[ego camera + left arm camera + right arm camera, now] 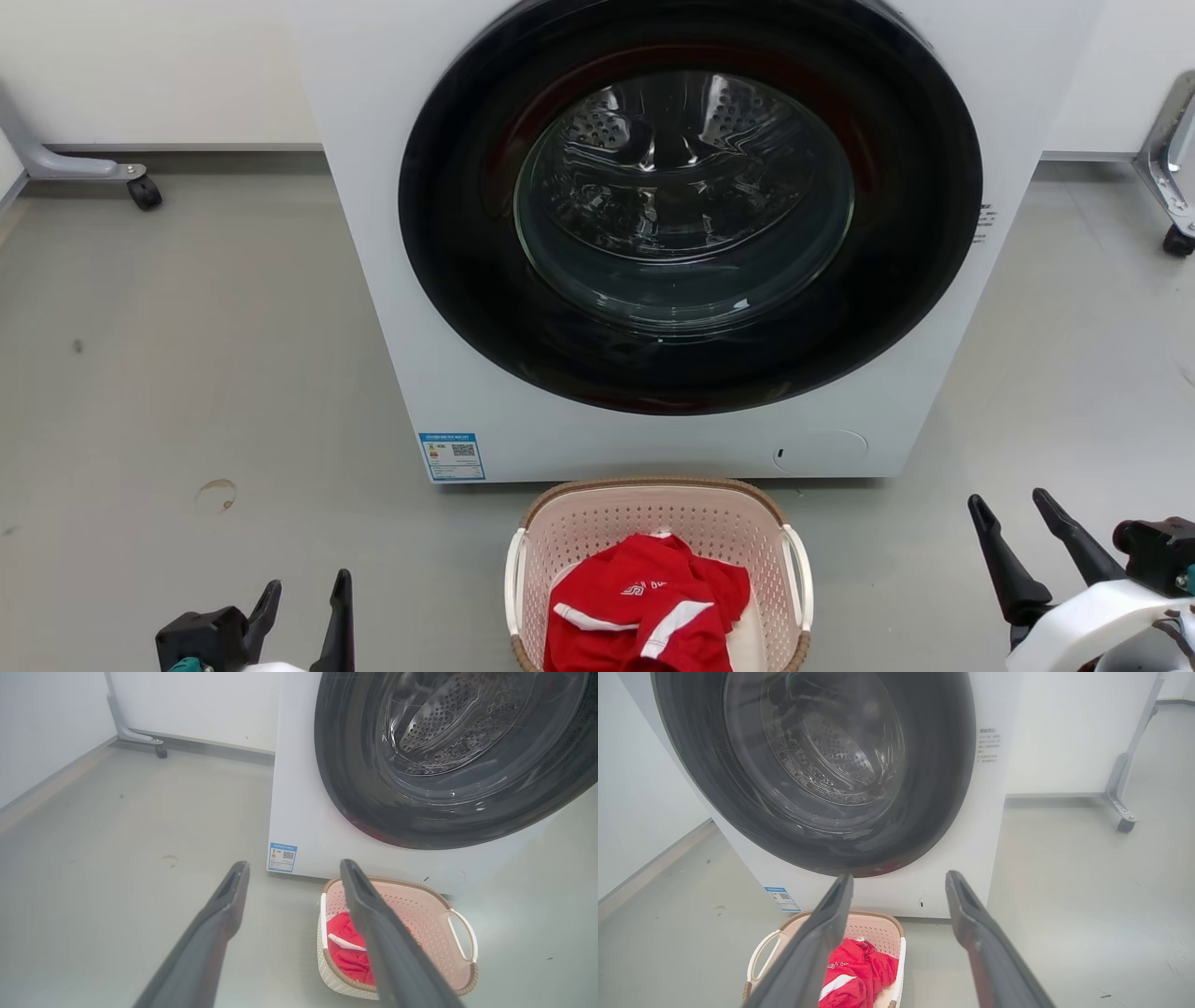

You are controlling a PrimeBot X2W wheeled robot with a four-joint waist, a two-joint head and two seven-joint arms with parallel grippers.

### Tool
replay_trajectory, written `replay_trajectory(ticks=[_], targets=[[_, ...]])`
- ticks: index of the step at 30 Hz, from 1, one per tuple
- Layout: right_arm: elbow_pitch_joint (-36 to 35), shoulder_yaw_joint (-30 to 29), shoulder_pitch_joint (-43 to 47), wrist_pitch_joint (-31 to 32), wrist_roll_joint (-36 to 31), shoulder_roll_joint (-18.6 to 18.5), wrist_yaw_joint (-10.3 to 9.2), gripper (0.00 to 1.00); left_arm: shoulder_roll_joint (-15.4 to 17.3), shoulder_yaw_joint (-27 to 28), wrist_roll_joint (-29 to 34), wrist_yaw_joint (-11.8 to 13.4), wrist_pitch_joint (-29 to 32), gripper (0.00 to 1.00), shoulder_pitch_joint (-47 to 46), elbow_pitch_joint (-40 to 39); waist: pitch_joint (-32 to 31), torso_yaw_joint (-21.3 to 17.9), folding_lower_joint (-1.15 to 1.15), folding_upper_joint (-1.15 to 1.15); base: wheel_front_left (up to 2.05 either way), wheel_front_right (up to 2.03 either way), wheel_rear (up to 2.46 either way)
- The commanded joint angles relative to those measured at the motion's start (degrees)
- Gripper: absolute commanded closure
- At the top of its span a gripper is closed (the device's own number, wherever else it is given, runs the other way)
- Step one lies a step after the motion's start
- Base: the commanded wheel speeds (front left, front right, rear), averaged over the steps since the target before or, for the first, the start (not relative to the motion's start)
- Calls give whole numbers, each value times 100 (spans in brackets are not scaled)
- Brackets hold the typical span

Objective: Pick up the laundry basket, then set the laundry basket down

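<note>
Left gripper (308, 597): jaws released, empty, well apart from the load. The blue sticker (452, 455) on the washer (373, 280) carries a QR code; its text is too small to read. The laundry basket (597, 523) stands on the floor (187, 373) just before the washer, between the grippers. It is judged light and stiff; take hold at the white handles (514, 581). The red garment (644, 597) inside is soft, and its white lettering is illegible. Right gripper (1010, 509): jaws released, empty.
</note>
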Motion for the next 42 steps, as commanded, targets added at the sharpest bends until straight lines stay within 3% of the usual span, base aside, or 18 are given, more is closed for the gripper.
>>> replay_trajectory(ticks=[1, 27, 28, 32, 38, 42], targets=[[-200, 98, -175, 41, -86, -174, -15, 0, 106, 220, 26, 66, -65, 0, -140, -136, -14, 65, 0, 0, 0, 0, 0], [-376, 116, -131, 187, -94, -185, -15, 0, 188, 100, 106, 54, -122, 0, -219, -42, -81, 209, 0, 0, 0, 0, 0], [-183, 25, 8, 165, -47, 2, 1, 100, 41, -110, 69, 22, -55, 100, 22, 74, -81, 209, 0, 0, 0, 0, 0], [35, 108, 152, 169, -18, 217, 1, 100, -145, -190, 32, 15, -43, 100, 117, 300, -79, 208, 0, 0, 0, 0, 0], [30, 21, 115, 214, 285, 225, 0, 100, -229, -34, -225, -90, 13, 100, 81, 303, -75, 182, 13, 0, 0, 0, 0], [39, -38, 85, 243, 487, 231, 0, 100, -285, 70, -396, -163, 51, 100, 52, 314, -57, 165, 2, 0, 0, 0, 0]])
